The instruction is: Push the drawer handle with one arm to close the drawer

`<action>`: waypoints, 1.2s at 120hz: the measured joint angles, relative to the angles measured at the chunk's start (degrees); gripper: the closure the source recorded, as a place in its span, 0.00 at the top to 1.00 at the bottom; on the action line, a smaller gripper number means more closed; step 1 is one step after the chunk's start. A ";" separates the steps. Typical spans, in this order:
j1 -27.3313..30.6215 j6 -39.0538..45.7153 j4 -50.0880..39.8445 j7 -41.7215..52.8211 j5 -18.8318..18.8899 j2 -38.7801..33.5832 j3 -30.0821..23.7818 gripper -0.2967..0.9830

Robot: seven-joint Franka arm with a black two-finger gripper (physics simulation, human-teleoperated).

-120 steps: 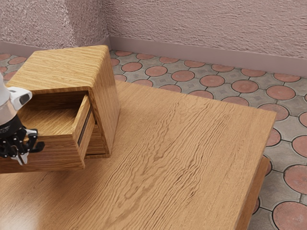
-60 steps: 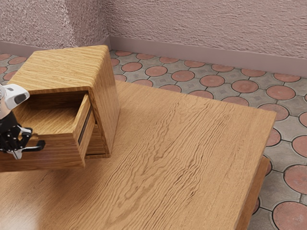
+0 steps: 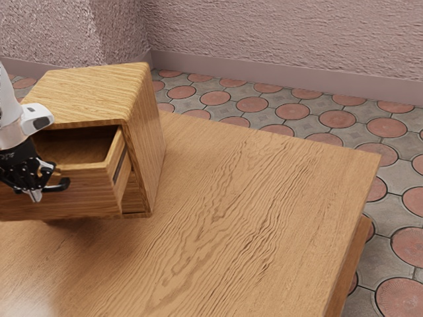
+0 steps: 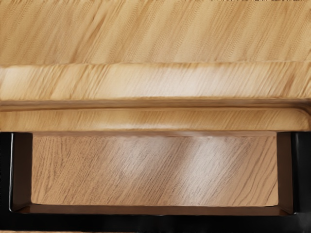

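The gripper [image 3: 36, 194] is at the drawer's front in the exterior view, its fingertips together beside the black handle [image 3: 64, 185]. Part of the handle is hidden behind the hand. The upper drawer [image 3: 86, 198] stands partly open, its inside showing under the cabinet's top [image 3: 86, 92]. From the wrist view, the black handle [image 4: 155, 223] spans the picture with a bracket at each end, and the wooden drawer edge [image 4: 155, 82] runs parallel to it.
A second, lower drawer front [image 3: 134, 198] shows beneath the open one. The wooden table [image 3: 244, 211] extends toward the exterior view's right, up to its edge, with tiled floor [image 3: 337, 119] and a pink wall [image 3: 284, 39] beyond.
The drawer has slid farther into the cabinet, so less of it sticks out. My hand has moved in the same direction, staying by the handle.
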 joint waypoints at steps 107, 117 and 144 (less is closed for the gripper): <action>1.85 3.43 12.58 5.08 3.05 18.32 -0.17 0.15; 1.95 3.51 13.89 5.27 3.50 19.86 -0.17 0.15; 2.22 3.61 16.68 5.61 4.41 22.95 -0.18 0.15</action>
